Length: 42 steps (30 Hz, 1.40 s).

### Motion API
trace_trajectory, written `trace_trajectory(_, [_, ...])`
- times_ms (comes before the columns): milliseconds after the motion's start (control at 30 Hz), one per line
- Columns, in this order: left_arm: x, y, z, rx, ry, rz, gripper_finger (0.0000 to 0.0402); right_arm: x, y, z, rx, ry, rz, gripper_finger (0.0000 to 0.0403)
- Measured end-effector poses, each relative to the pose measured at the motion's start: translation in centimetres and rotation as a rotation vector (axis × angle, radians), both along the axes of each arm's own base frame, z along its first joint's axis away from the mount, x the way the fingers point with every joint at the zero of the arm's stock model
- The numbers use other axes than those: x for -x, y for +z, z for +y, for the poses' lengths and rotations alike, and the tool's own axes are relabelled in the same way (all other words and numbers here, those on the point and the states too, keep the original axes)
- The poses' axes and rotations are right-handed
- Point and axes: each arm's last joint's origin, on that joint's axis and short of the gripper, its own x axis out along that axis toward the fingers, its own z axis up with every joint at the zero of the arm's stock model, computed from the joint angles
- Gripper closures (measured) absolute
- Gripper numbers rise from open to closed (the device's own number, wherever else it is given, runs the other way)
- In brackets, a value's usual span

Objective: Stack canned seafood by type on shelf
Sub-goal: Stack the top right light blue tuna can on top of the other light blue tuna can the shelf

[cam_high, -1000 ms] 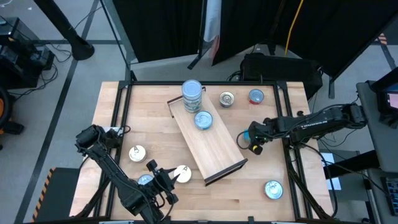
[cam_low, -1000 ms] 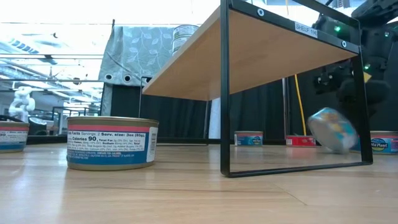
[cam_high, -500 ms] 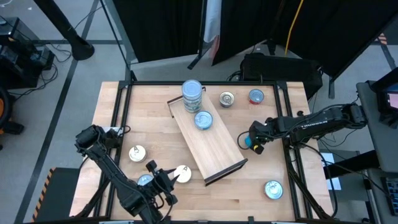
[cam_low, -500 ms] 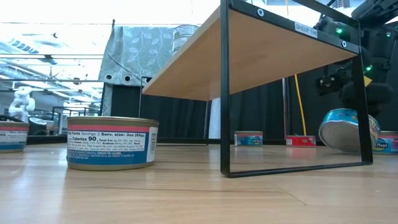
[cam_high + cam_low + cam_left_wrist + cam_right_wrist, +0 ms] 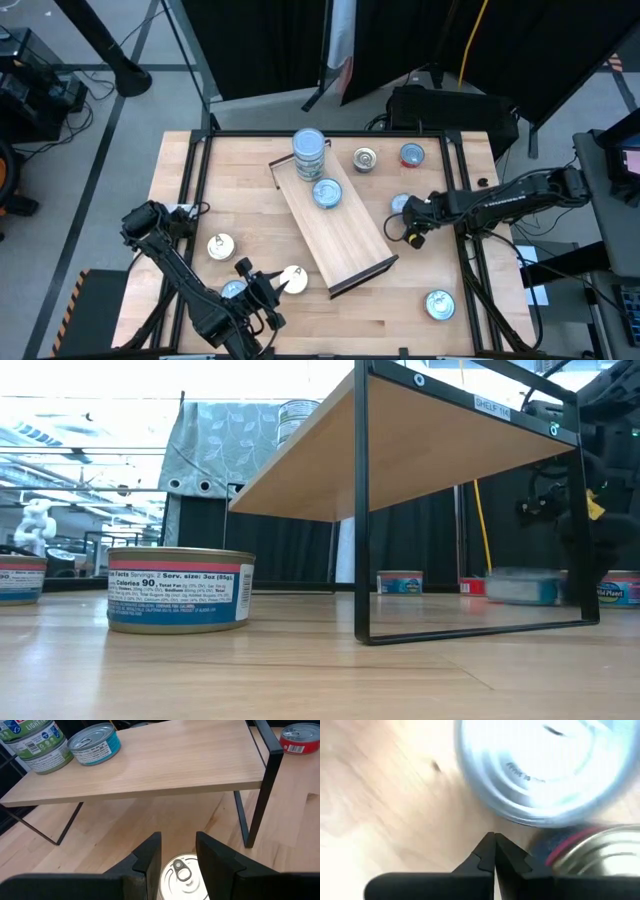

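The shelf [image 5: 345, 235] is a light-wood board on thin dark legs, standing slantwise mid-table. On its far end stand a stack of tins [image 5: 309, 150] and one blue-topped tin [image 5: 327, 192]. My left gripper [image 5: 178, 851], near the front left, is part open above a cream-topped tin [image 5: 182, 875] with a pull tab, in front of the shelf's long side [image 5: 165, 790]. My right gripper [image 5: 494, 840] is shut and holds nothing, right of the shelf. A blue tin [image 5: 401, 204] lies flat on the table just beyond it. My left gripper is not holding the cream-topped tin between its two fingers [image 5: 150, 857]. The tin's top, with its pull tab, shows between them. The tin is on the table. The fingers do not touch it.
Loose tins lie on the table: three at the front left [image 5: 220, 246] [image 5: 232, 290], a silver one [image 5: 365, 158] and a red one [image 5: 412, 154] at the back, one at the front right [image 5: 440, 303]. A red-banded tin [image 5: 590, 855] sits close by my right fingers.
The blue tin by my right gripper was tilted and off the table a second ago. It has come down onto its edge, gone over toward the far edge and now lies flat, clear of the shut fingers.
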Motion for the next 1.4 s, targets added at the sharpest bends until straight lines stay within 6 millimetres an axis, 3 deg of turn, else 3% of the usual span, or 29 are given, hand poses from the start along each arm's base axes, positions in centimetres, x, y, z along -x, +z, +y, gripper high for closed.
trace_trajectory(400, [0.0, 0.0, 0.0, 0.003, -0.003, 0.016, 0.0279, -1.1, 3.9, -0.5, 0.151, 0.004, -0.118, 0.0403])
trace_trajectory(733, [0.0, 0.0, 0.0, -0.005, -0.012, 0.023, 0.0279, -1.5, 3.4, -1.8, 0.166, -0.049, -0.086, 0.0403])
trace_trajectory(1400, [0.1, 0.0, -0.1, -0.005, -0.017, 0.023, 0.0279, -1.6, 2.9, -1.8, 0.13, -0.079, -0.059, 0.0403])
